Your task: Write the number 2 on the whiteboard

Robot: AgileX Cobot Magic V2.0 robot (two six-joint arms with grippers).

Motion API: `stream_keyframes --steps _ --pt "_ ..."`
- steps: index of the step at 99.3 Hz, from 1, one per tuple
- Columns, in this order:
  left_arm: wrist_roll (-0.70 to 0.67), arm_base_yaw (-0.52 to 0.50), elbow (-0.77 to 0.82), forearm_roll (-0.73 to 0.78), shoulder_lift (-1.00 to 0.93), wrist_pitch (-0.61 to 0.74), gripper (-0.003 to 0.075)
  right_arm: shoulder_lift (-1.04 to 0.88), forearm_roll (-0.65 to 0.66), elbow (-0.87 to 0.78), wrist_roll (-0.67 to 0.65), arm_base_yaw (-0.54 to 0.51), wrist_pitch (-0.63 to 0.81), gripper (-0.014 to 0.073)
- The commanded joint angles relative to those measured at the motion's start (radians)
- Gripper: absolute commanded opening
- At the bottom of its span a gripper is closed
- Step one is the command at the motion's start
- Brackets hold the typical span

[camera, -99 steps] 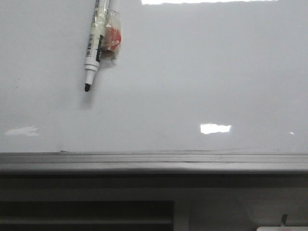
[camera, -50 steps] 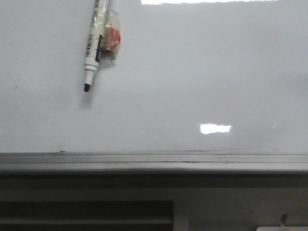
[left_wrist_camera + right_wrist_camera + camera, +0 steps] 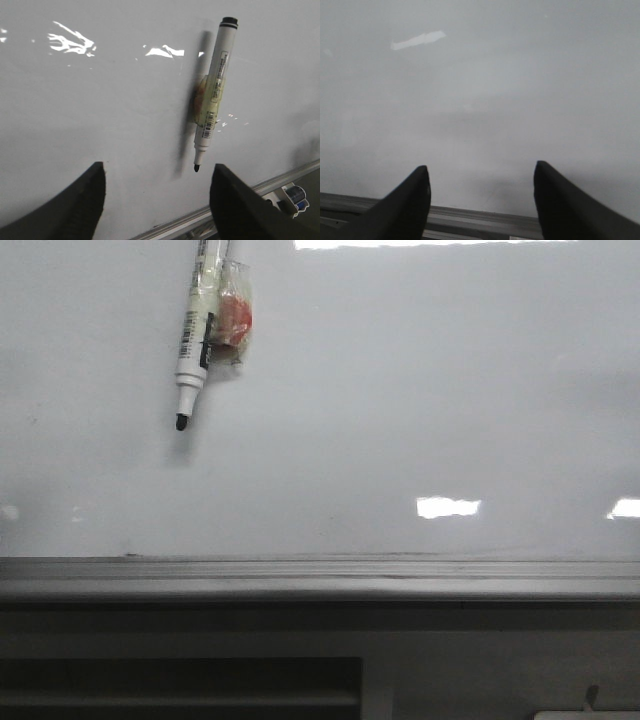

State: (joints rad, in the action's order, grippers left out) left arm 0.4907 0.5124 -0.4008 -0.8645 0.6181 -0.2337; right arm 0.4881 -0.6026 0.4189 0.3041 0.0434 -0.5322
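Left gripper (image 3: 157, 200): two dark fingers spread wide, nothing between them, facing the board. The white marker pen with black tip and barcode label (image 3: 212, 95) lies ahead of the gap, nearer the right-hand finger as that wrist view shows it, and apart from both.

Right gripper (image 3: 482, 200): fingers likewise spread and empty, facing a bare stretch of board.

Marker, front view (image 3: 194, 335): hangs tip-down and slightly slanted on the large glossy white-grey whiteboard (image 3: 400, 400), fixed by a small clear-wrapped holder with a red-orange patch (image 3: 232, 325) just beside its barrel. The cap is off; the tip is exposed. The barrel's upper end runs out of frame in the front view.

No stroke of the number 2 is visible on the board in any view; writing is not begun. The grey metal ledge (image 3: 320, 578) runs along the board's lower edge, with a dark slatted panel (image 3: 180, 685) below.

Step in hand, by judgement: the left arm takes the marker.
- Centre the fingers on the mid-barrel, clear of the holder, so the pads close on plastic, not wrap.
- Align the gap across the barrel's slant before closing.
- Pull off squarely; how firmly the holder grips cannot be told.
- Keep the tip off the board during lift-off to avoid stray marks.
- There is ample bare board beside the marker for the digit.
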Motion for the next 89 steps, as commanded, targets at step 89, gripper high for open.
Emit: stream_keyframes --steps 89 --pt "0.035 0.275 -0.276 0.048 0.559 0.314 0.0333 0.013 -0.025 0.037 0.014 0.003 0.042 0.0434"
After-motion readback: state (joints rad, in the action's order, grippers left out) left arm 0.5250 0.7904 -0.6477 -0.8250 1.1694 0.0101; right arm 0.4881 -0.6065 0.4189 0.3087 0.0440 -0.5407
